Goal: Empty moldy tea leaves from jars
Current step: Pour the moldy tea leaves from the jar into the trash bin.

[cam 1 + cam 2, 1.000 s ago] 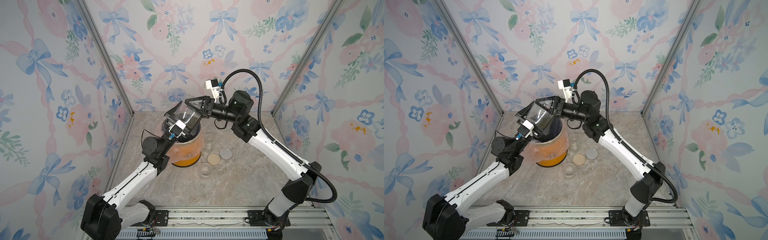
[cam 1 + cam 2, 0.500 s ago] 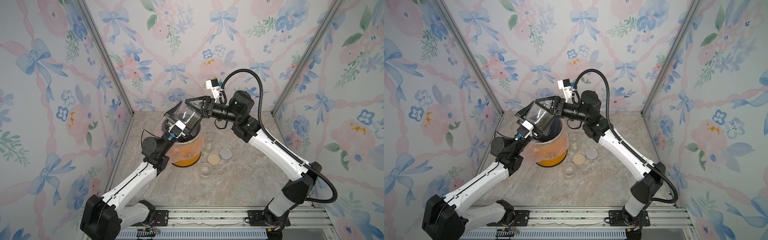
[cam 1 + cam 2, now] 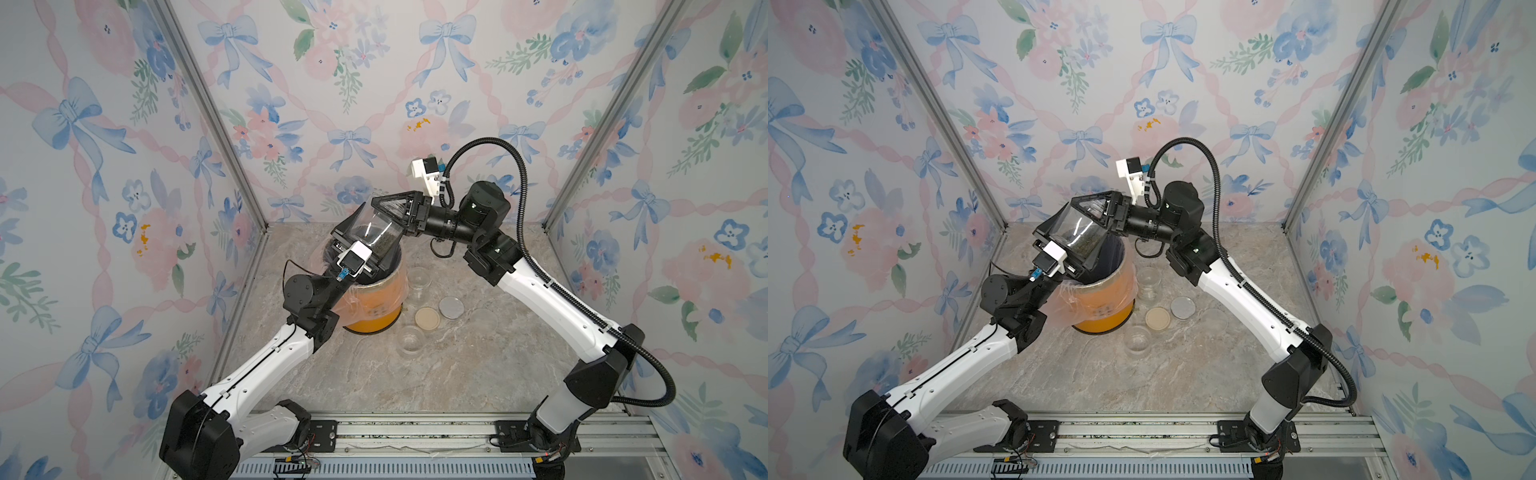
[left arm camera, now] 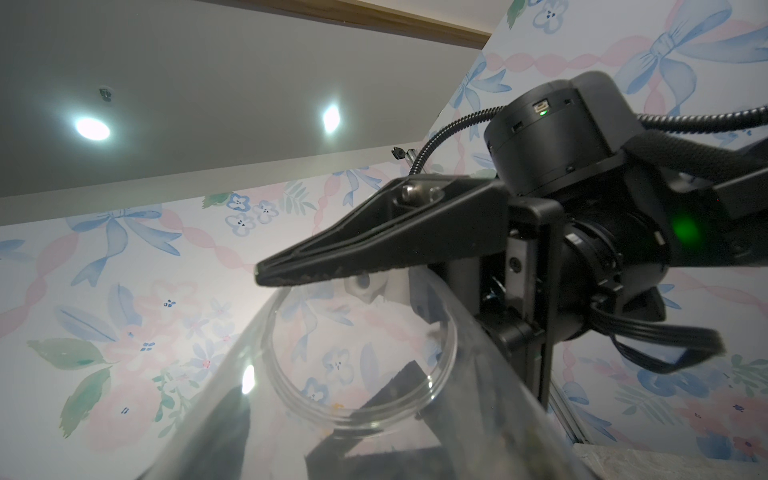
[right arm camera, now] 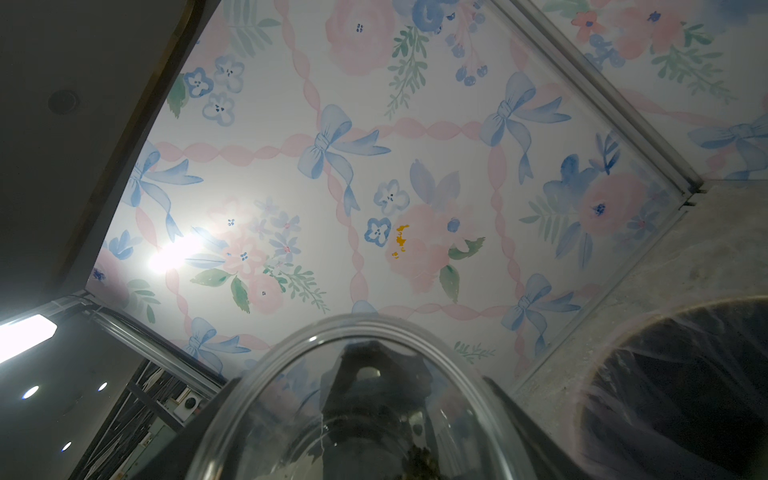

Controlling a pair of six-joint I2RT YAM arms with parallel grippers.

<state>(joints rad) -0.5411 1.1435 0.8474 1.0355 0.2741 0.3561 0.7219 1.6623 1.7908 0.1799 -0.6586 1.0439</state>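
front rail [image 3: 415, 428] bounds the near edge. behind it the marble table [image 3: 436, 374] lies bare toward 6 o'clock, open for arm travel. a clear jar [image 3: 409, 338] stands at 5 o'clock of the orange bin [image 3: 374, 309]. the beige lid [image 3: 427, 318] and silver lid [image 3: 451, 307] lie at 3 o'clock, side by side. above the bin rim the held jar [image 3: 370, 232] lies tilted, tea leaves [image 3: 380, 246] inside. right gripper [image 5: 361, 386] clamps it. left gripper [image 3: 383, 224] flanks it; its grip cannot be told.
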